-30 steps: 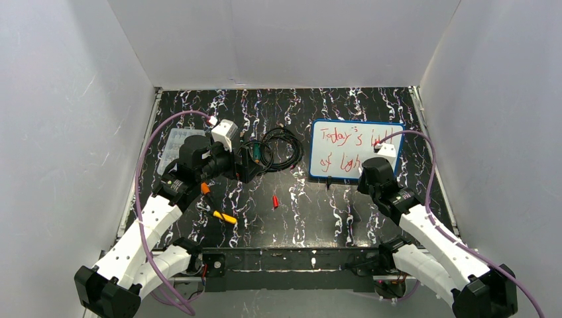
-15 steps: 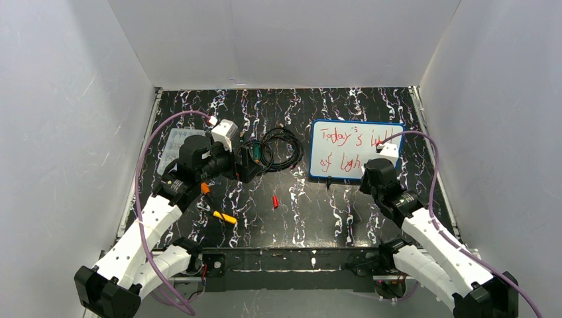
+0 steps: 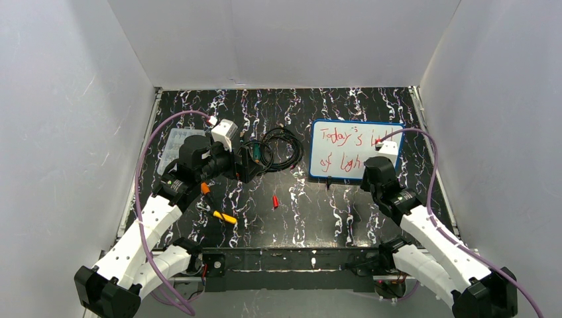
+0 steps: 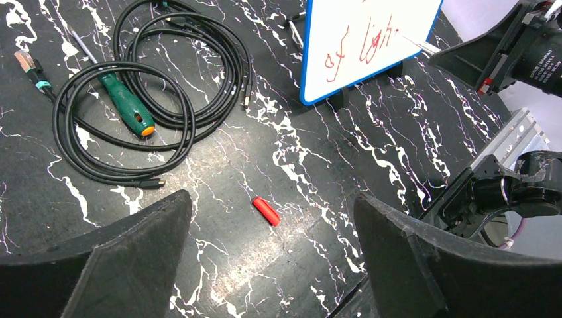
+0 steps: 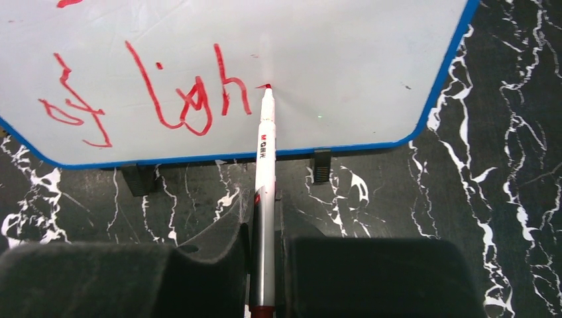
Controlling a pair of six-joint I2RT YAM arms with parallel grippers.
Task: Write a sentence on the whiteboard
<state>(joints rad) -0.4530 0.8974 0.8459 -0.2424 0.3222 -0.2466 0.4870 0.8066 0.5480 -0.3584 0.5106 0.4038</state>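
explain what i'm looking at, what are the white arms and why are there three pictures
Two white robot arms are bolted to a black marbled table. One picture looks down from above; the others come from cameras on each wrist. The right gripper is shut on a white marker, its red tip against the blue-framed whiteboard beside red lettering. The left gripper hangs open and empty above a small red cap. A coiled black cable and a green-handled screwdriver lie nearby.

The cable coil [image 3: 275, 150] lies left of the whiteboard [image 3: 346, 150] (cap [image 3: 275, 201] before both).
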